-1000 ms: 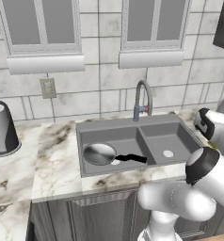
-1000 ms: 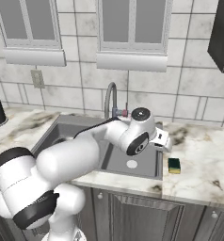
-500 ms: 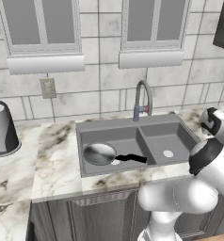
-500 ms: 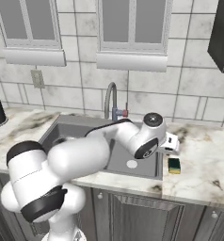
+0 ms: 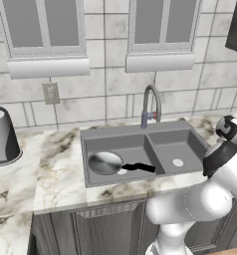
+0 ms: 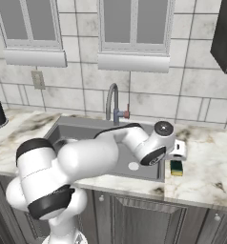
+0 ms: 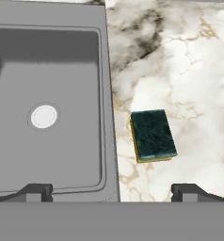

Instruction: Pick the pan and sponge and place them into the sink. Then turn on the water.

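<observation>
I have the pincer (image 7: pixel 111 190) spread wide, holding nothing. The sponge (image 7: pixel 153 135) lies on the marble counter (image 7: pixel 189 70) just ahead of the fingertips (image 7: pixel 185 190), between them. The sink (image 7: pixel 107 94) basin sits off beside the other tip.

Item count, sink area
One pan (image 5: pixel 105 163), one sponge (image 7: pixel 153 135), one sink (image 5: pixel 192 140) with two basins and two drains, one faucet (image 5: pixel 151 105), two windows, one wall outlet (image 5: pixel 51 93).

Marble counter (image 5: pixel 60 164), paper towel roll (image 5: pixel 2 134) at left, wall outlet (image 5: pixel 51 92), two windows (image 5: pixel 43 25)
</observation>
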Robot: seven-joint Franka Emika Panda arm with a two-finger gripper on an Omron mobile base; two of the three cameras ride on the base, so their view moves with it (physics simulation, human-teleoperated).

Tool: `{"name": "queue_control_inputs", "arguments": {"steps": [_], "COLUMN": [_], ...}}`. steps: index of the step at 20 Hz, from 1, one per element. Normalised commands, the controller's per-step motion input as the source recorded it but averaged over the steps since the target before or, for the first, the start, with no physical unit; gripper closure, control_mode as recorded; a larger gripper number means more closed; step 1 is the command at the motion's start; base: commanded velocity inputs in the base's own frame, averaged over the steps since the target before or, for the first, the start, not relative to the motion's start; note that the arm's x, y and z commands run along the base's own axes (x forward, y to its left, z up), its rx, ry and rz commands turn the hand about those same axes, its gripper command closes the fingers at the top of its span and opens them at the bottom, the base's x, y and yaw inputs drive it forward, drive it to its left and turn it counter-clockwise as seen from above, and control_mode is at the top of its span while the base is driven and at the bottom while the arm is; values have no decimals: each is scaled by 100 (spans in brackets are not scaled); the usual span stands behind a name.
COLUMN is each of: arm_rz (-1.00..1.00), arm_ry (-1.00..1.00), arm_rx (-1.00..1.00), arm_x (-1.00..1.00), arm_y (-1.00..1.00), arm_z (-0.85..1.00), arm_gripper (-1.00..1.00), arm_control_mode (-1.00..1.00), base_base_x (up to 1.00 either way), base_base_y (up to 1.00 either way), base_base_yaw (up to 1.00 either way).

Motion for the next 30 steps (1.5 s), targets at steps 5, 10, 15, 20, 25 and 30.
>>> {"name": "queue_control_inputs", "arguments": {"steps": [5,10,15,20,25,30], "arm_rz": [8,7,7,5,3,3], "arm_ry": [0,0,0,0,1,2], "arm_rx": [0,0,0,0,0,0], "arm_x": [0,0,0,6,18,24], "arm_y": [-20,-20,-16,-15,-10,-5], "arm_z": [-25,-24,-19,-13,-11,-15], "arm_gripper": [-100,-100,-100,-100,-100,-100], "arm_control_mode": [-100,-100,-100,-100,-100,-100], "base_base_x": [0,0,0,0,0,0], "base_base_y": [0,0,0,0,0,0], "base_base_yaw": [0,0,0,0,0,0]}}
